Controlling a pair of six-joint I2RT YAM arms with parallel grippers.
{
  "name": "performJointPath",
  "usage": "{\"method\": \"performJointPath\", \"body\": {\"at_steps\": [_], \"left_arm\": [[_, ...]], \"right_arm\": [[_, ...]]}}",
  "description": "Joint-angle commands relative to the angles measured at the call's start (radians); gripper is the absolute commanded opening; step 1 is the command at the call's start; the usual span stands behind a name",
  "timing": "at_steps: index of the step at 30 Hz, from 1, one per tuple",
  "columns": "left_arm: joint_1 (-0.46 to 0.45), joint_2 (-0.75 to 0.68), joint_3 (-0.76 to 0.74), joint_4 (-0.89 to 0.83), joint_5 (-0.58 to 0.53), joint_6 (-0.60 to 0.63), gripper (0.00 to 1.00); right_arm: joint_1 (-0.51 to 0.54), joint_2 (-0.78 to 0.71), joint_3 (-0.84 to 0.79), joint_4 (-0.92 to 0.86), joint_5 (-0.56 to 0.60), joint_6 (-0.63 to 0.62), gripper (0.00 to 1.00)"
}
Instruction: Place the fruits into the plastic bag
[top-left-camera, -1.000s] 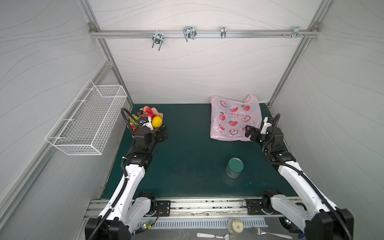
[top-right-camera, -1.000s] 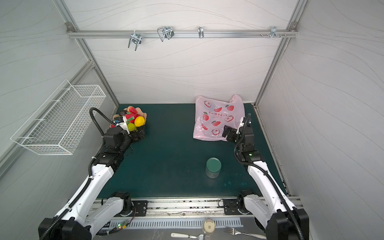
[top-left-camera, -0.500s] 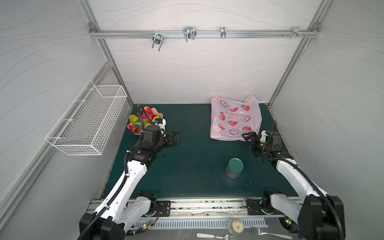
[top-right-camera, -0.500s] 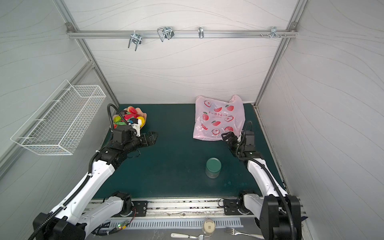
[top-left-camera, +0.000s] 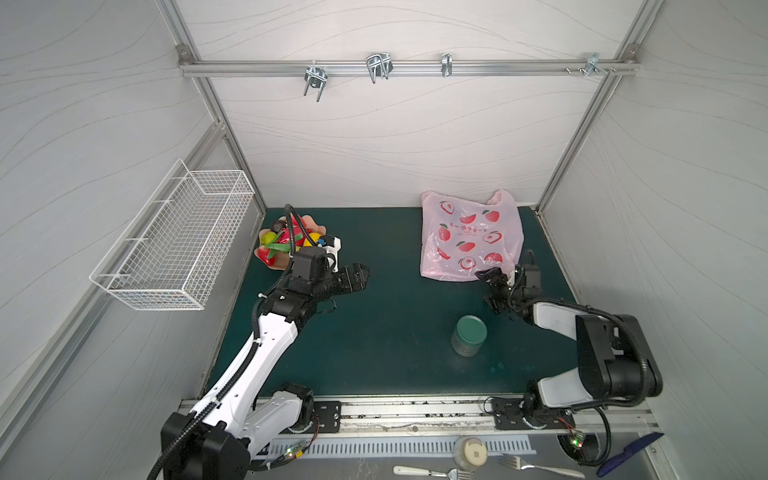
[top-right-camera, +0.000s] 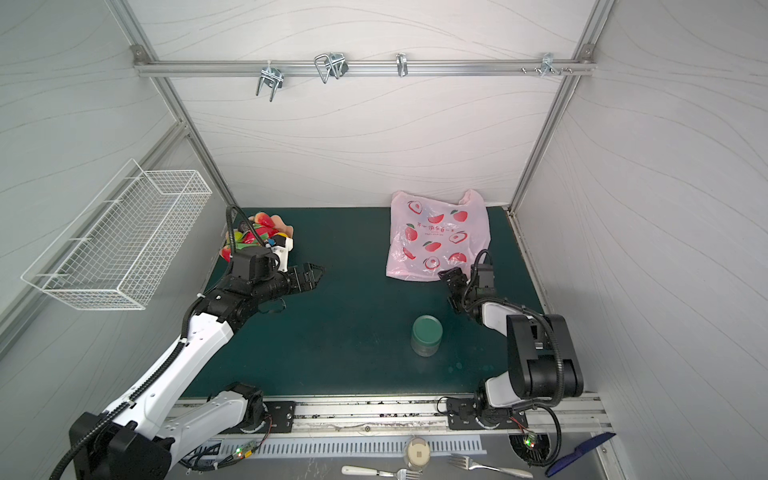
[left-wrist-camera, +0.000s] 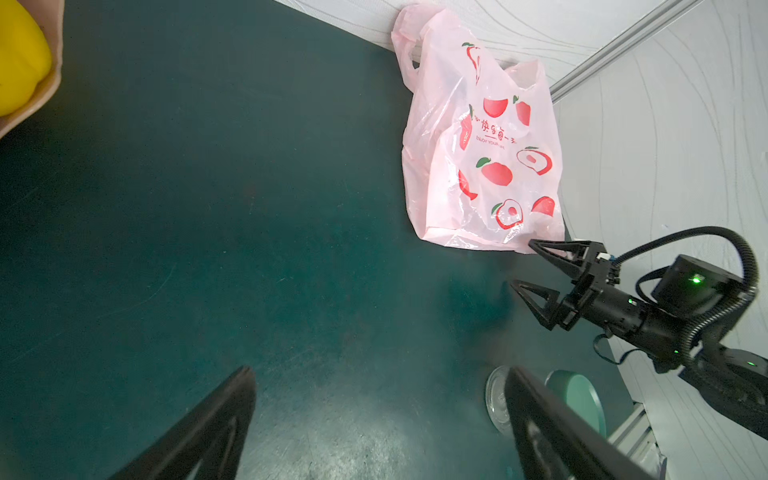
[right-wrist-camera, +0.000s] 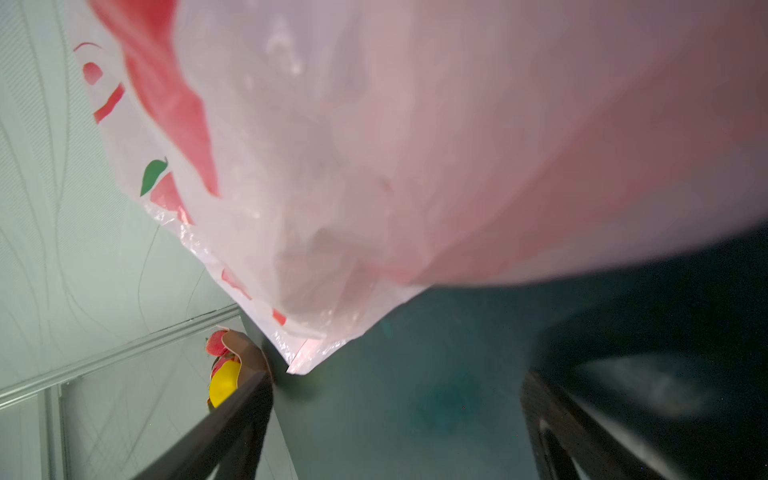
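Left gripper (top-left-camera: 362, 276), both top views: jaws parted, nothing between them, pointing toward the centre of the green mat (top-left-camera: 395, 332). It sits just beside the peach dish (top-left-camera: 313, 221) in the far left corner. The fruits (top-left-camera: 278, 243) are heaped in that dish, partly hidden by the arm's cable. Right gripper (top-left-camera: 490, 291): jaws spread, nothing held, at the near edge of the plastic bag (top-left-camera: 469, 237). The bag lies flat on the mat at the far right, handles toward the back wall. A green-lidded jar (top-left-camera: 468, 334) stands upright nearer the front, apart from the bag. The paired view agrees: left gripper (top-right-camera: 316, 274), right gripper (top-right-camera: 453, 291), bag (top-right-camera: 436, 239), fruits (top-right-camera: 253, 232), jar (top-right-camera: 426, 334).

Left wrist view: the left gripper (left-wrist-camera: 374, 436) has both fingers wide apart over bare mat. The bag (left-wrist-camera: 486, 166) lies across the mat, printed side up. The right gripper (left-wrist-camera: 540, 268) is open, one fingertip meeting the bag's corner; contact not confirmed. A yellow lemon (left-wrist-camera: 16, 62) shows in the dish (left-wrist-camera: 50, 95) at the frame edge.

Right wrist view: the right gripper (right-wrist-camera: 395, 436) has its fingers apart, with only mat between them. The bag (right-wrist-camera: 374, 145) fills most of the frame, close and blurred. The lemon (right-wrist-camera: 222, 386) and dish (right-wrist-camera: 245, 353) show beyond.
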Motion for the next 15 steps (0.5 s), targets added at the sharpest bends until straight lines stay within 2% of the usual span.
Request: {"method": "performJointPath", "body": {"at_steps": [1,3,6,15], "left_arm": [[-0.005,-0.006,0.058,-0.016,0.013,-0.001,0.95],[-0.005,-0.007,0.062,-0.024,0.009,-0.001,0.95],[-0.005,-0.010,0.066,-0.036,-0.004,-0.006,0.95],[-0.005,-0.017,0.065,-0.039,-0.027,-0.009,0.95]], "right_arm": [[0.021,0.063,0.052,0.116,0.038,0.039,0.92],[0.030,0.102,0.073,0.134,0.051,0.044,0.89],[0.034,0.154,0.101,0.152,0.060,0.058,0.79],[0.029,0.177,0.157,0.071,0.071,0.025,0.29]]}}
